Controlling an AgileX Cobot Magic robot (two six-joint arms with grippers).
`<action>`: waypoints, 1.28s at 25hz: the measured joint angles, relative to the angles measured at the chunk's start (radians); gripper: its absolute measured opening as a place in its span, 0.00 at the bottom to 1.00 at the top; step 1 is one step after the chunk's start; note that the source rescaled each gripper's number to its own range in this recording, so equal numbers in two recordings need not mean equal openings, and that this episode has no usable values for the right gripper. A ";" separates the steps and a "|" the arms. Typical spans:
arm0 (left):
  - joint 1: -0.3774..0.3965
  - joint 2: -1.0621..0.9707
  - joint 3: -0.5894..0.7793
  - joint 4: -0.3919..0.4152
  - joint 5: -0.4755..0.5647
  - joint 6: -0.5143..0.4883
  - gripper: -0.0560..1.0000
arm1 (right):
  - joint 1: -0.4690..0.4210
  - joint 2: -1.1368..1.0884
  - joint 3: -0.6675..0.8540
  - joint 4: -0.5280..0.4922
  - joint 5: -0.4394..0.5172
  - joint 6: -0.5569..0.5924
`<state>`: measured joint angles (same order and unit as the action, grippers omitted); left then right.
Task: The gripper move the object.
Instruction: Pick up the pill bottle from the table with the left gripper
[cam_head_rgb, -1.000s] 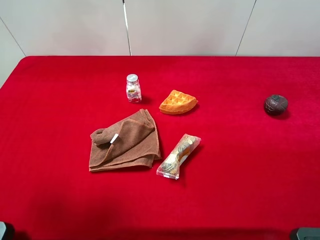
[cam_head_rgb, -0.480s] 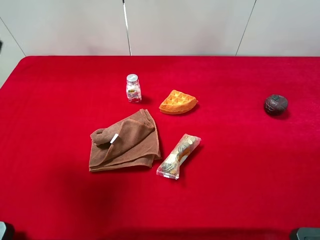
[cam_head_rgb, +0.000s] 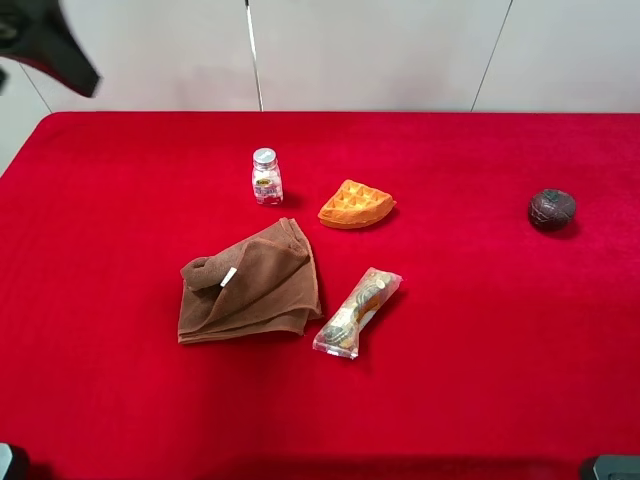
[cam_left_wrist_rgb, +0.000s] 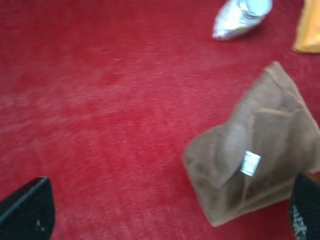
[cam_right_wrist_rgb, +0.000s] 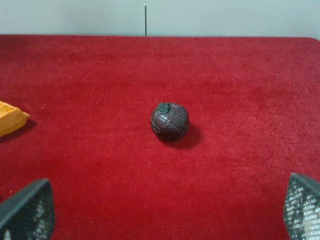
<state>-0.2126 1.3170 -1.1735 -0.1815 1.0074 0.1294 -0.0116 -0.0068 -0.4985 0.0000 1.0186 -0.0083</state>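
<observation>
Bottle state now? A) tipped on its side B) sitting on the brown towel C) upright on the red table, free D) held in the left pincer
C: the bottle stands cap-up on the red table, apart from the brown towel, nothing gripping it.

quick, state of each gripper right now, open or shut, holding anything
left gripper: open, holding nothing.
right gripper: open, holding nothing.
</observation>
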 joint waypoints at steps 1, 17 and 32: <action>-0.019 0.020 -0.008 0.000 0.000 0.000 0.92 | 0.000 0.000 0.000 0.000 0.000 0.000; -0.108 0.274 -0.152 0.015 0.057 0.001 0.91 | 0.000 0.000 0.000 0.000 0.000 0.000; -0.237 0.574 -0.387 0.118 0.076 -0.003 0.91 | 0.000 0.000 0.000 0.000 0.000 0.000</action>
<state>-0.4499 1.8911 -1.5609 -0.0640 1.0835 0.1263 -0.0116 -0.0068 -0.4985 0.0000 1.0186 -0.0083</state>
